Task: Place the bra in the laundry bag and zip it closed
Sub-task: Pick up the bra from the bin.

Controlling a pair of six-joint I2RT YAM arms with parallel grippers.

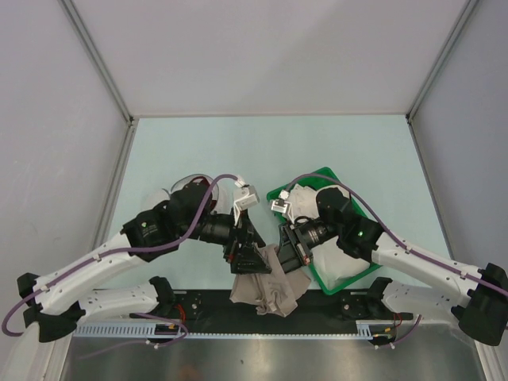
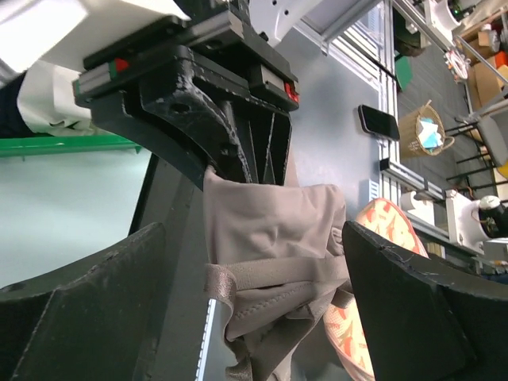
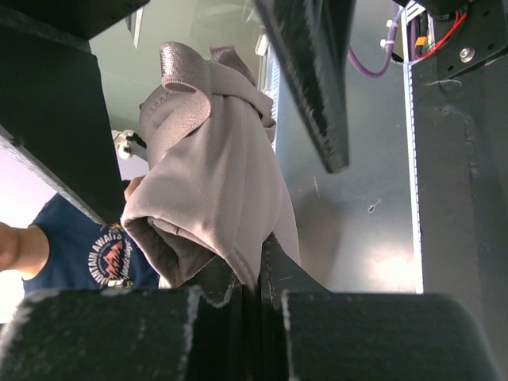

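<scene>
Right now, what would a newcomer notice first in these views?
A taupe bra dangles over the near edge of the table, pinched in the shut right gripper. The left gripper stands open right by it, and a green basket of white cloth sits to the right.

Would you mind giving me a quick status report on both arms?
Right claw shut on bra, bra hanging. Left claw open, straddling bra. Bag mostly hidden behind left arm.

Two arms (image 1: 159, 230), one taupe bra (image 1: 266, 290), one green basket (image 1: 353, 282) and one white mesh laundry bag (image 1: 167, 193).
</scene>
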